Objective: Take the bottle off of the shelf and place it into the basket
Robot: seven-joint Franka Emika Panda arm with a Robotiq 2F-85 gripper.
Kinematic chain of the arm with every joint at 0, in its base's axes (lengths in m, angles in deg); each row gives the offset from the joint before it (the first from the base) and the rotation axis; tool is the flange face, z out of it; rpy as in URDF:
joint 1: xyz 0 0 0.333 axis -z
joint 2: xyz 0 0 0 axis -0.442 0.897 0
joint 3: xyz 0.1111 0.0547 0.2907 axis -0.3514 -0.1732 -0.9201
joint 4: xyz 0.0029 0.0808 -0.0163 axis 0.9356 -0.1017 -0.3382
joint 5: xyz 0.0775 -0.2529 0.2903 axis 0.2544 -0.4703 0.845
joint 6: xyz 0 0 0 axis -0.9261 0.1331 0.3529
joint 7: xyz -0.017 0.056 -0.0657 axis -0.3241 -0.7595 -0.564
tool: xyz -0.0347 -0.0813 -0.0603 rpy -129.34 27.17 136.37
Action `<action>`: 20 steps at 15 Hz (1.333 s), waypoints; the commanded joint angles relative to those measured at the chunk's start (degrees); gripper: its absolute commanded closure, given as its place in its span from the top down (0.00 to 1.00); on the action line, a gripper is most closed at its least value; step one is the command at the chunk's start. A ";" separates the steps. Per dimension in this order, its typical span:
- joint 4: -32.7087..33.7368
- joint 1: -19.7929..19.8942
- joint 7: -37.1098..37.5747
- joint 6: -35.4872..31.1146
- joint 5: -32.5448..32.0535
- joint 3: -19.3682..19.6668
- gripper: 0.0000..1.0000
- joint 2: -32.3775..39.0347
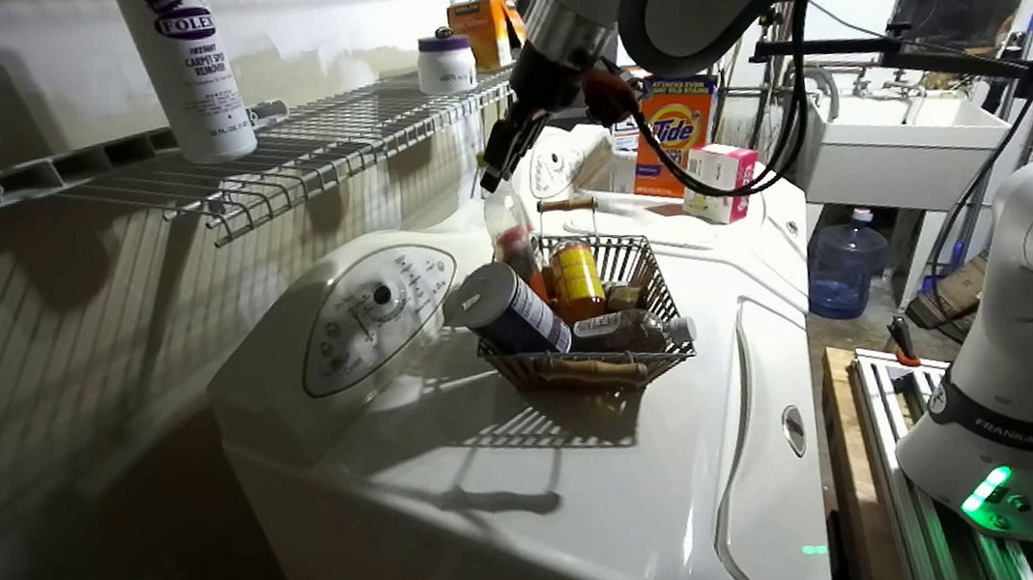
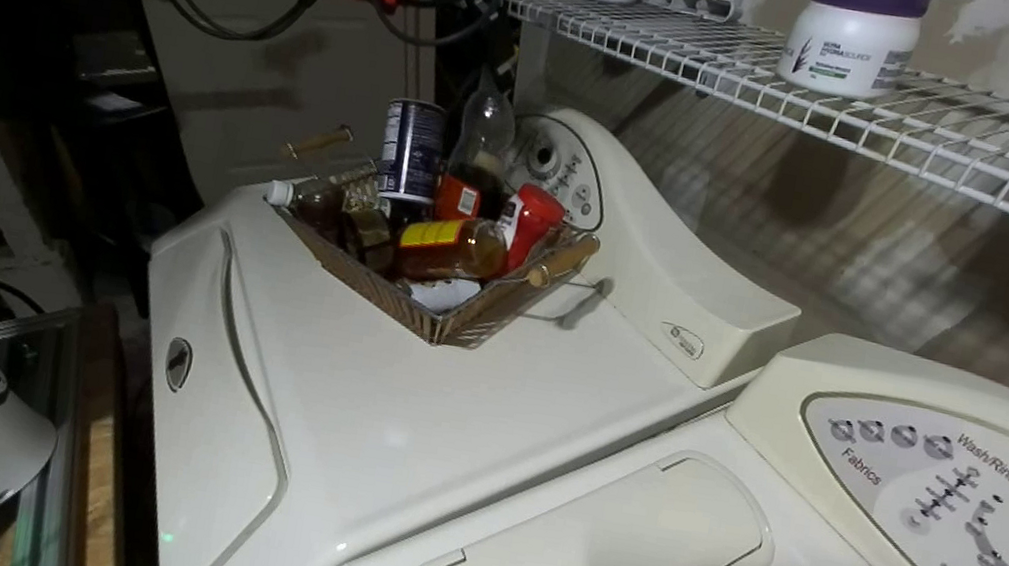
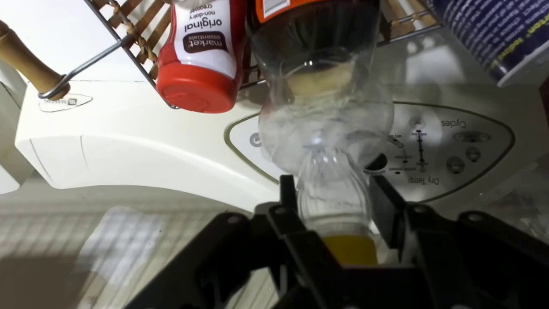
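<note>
The bottle has a dark red-brown lower body with an orange-red label, a clear neck and a yellow cap. It stands tilted, its lower part in the basket; its base is hidden. It also shows in an exterior view and fills the middle of the wrist view. My gripper has its fingers against both sides of the neck, near the cap. The gripper is just above the basket's wall-side rim. The white wire shelf runs along the wall, and in an exterior view.
The basket also holds a dark blue can, a yellow-labelled bottle, a brown bottle and a red-capped container. A white spray bottle and a white jar stand on the shelf. The dryer's control panel rises beside the basket.
</note>
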 commanded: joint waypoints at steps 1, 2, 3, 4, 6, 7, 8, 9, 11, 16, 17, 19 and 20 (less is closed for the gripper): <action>0.05 0.58 -0.69 -0.77 0.14 -0.33 0.81 -0.88; 0.07 0.57 -0.79 -0.71 0.16 -0.32 0.87 -1.01; 0.05 0.54 -0.87 -0.62 0.24 -0.32 0.95 -1.19; 0.06 0.57 -0.78 -0.57 0.17 -0.34 0.99 -1.42; 0.34 0.42 -0.90 0.66 0.55 -0.37 1.00 -2.26; 0.52 0.28 -1.03 1.83 0.66 -0.48 1.00 -3.00; 0.70 0.15 -1.09 3.04 0.93 -0.56 1.00 -3.71; 0.89 -0.06 -1.73 4.91 0.99 -0.64 1.00 -4.71; 1.32 -0.59 -3.53 10.55 0.98 -0.88 1.00 -6.92; 3.85 -1.32 -6.02 25.19 0.11 -2.04 1.00 -11.69; 4.28 -1.50 -6.36 27.35 0.15 -2.26 1.00 -12.35; 5.14 -2.19 -7.55 30.81 1.48 -2.19 1.00 -13.24; 5.55 -2.68 -8.35 32.76 2.33 -1.95 1.00 -13.53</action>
